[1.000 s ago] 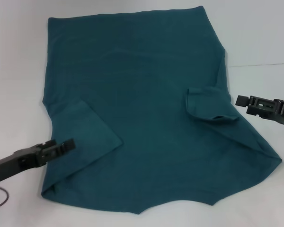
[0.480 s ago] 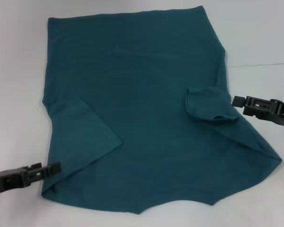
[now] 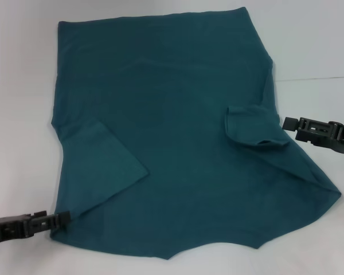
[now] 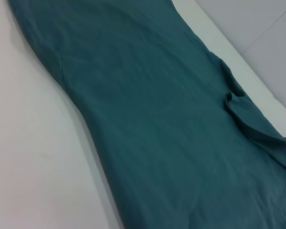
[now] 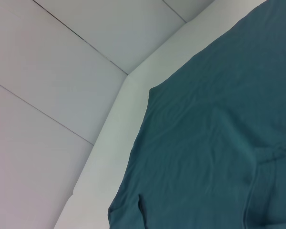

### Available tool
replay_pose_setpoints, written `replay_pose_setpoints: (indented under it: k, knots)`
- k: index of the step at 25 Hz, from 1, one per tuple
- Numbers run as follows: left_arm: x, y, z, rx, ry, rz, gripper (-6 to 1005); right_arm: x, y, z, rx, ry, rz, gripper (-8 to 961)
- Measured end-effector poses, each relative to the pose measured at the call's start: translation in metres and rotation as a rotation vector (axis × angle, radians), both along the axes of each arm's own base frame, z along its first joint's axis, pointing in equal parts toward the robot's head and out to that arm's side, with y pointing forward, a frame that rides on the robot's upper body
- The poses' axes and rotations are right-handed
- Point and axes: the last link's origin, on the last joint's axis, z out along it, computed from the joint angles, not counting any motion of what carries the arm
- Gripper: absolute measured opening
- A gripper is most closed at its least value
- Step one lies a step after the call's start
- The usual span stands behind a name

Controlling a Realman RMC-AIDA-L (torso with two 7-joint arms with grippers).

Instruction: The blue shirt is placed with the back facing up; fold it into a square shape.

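White table [image 3: 23, 69] carried the blue shirt [image 3: 172, 126], spread flat, plain side up, both sleeves folded inward, lettering hidden. Left gripper [image 3: 62, 218] sat low at the shirt's near-left corner, tip touching the edge; grip state couldn't be told. Right gripper [image 3: 289, 122] was just beside the folded right sleeve [image 3: 253, 127]; its opening couldn't be told either. Both arms cut off by the frame. Pale panelled wall [image 5: 52, 71] lay beyond the table edge.

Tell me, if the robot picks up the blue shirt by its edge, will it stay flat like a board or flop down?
Probably flop. The blue shirt looks soft: its sleeve is already curled over, with gentle wrinkles elsewhere. It likely drapes and drags rather than lifting whole, so gripping one edge may bunch it.
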Motion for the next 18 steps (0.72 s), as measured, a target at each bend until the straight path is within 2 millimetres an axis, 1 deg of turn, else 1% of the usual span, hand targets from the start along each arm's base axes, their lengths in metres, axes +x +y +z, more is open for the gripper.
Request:
replay_pose_setpoints:
  k: [18]
  knots:
    - [-0.0012,0.0000,-0.0037,-0.053,0.030,0.017,874,-0.0005,0.0033,0.0022,0.011,-0.006,-0.001,900]
